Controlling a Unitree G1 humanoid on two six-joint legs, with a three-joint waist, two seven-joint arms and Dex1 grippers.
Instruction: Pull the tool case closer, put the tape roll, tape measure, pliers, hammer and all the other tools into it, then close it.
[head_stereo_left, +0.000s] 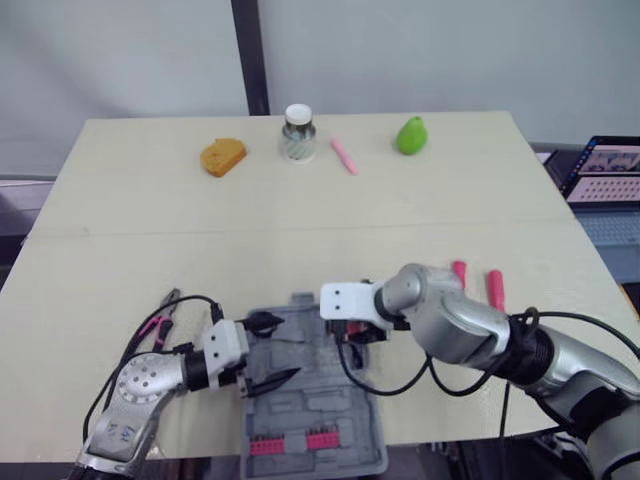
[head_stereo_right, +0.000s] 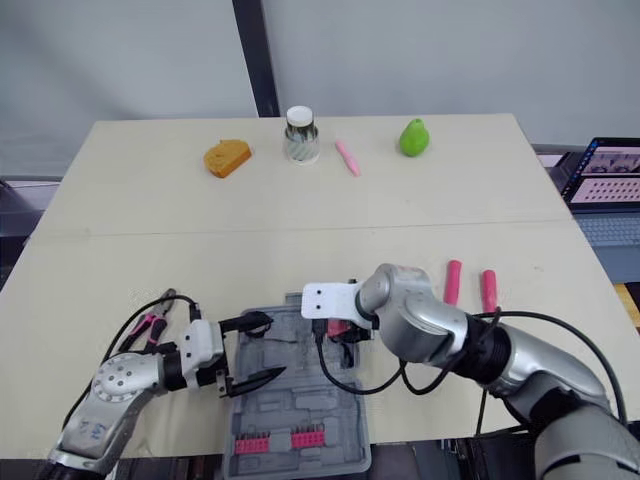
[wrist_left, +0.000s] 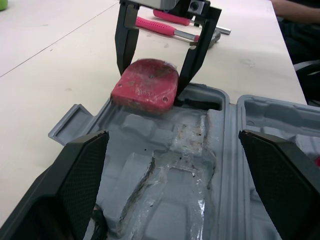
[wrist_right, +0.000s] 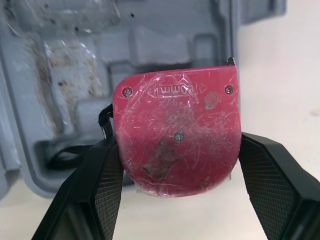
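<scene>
Red tape measure (wrist_right: 177, 137), pinched by the right gripper (wrist_left: 151, 80) over the far edge of the case (head_stereo_left: 320, 410), should be lowered flat into a recess, clear of the splayed left gripper (head_stereo_left: 285, 348).

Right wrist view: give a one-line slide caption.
Right gripper grips the red tape measure at the open grey tool case's edge.

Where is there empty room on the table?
The wide middle strip of table is bare, between the far row of bread, jar, pear and the case. Crowded around the case: left pincer, right pincer with tape measure, pliers.
</scene>
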